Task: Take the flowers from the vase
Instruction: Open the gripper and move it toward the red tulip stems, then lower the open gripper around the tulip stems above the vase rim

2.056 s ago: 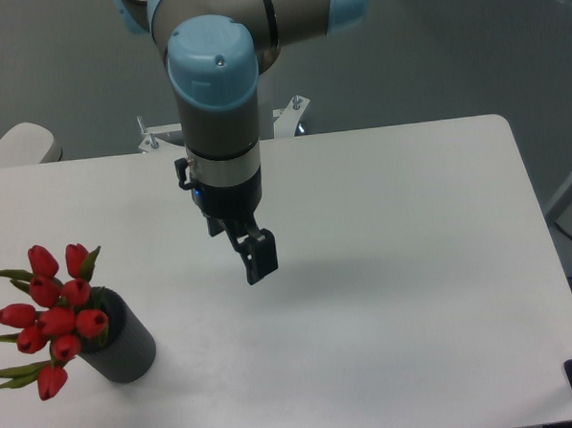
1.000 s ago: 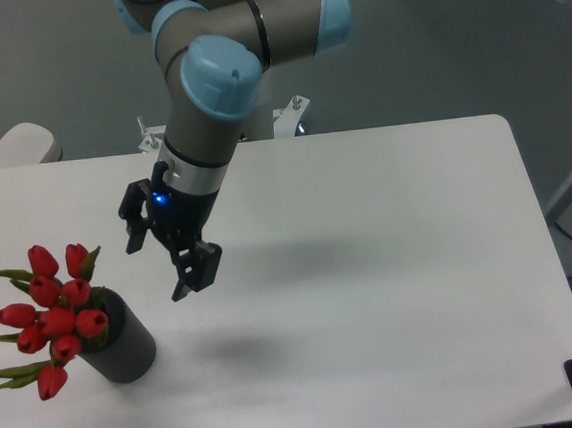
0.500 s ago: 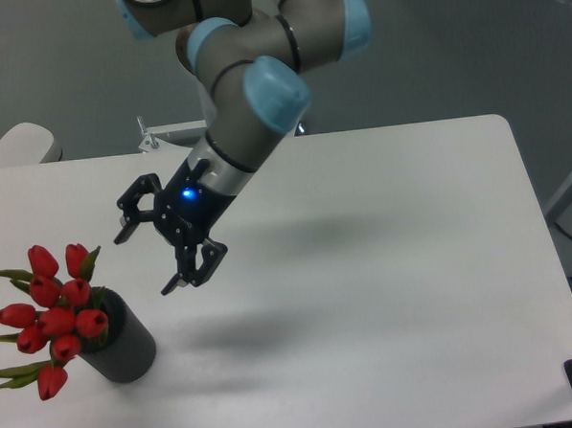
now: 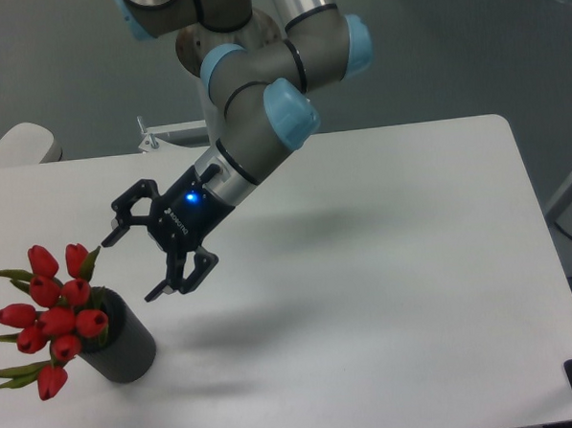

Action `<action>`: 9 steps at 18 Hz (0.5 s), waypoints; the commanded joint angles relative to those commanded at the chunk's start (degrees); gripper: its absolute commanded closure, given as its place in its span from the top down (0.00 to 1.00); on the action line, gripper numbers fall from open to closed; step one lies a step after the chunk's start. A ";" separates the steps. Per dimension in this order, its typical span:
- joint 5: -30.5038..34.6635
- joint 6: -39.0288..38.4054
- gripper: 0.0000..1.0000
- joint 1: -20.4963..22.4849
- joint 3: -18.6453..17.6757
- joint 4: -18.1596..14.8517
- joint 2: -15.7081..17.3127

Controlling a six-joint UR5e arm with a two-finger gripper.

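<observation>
The gripper [image 4: 133, 263] hangs tilted above the table [image 4: 413, 265], fingers spread wide apart and pointing down-left, nothing between them. One fingertip [image 4: 111, 235] sits up and back, the other [image 4: 156, 293] lower and nearer the camera. A blue light [image 4: 191, 192] glows on the wrist just behind the fingers. The flowers [image 4: 52, 317] are down-left of the open fingers, near but apart from them: red buds with green leaves, stems in the vase [image 4: 125, 349]. The topmost bud lies just left of the upper fingertip's line, with a clear gap. The vase stands upright on the table, below and left of the lower fingertip, untouched. The arm [image 4: 261, 110] stretches up-right behind the fingers.
</observation>
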 joint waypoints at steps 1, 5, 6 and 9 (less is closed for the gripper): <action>0.00 0.00 1.00 -0.27 0.18 1.32 -0.62; 0.00 0.09 1.00 -2.02 2.10 2.30 -3.43; 0.00 0.00 1.00 -2.20 2.63 2.30 -3.70; 0.00 0.00 1.00 -2.20 2.81 2.30 -4.14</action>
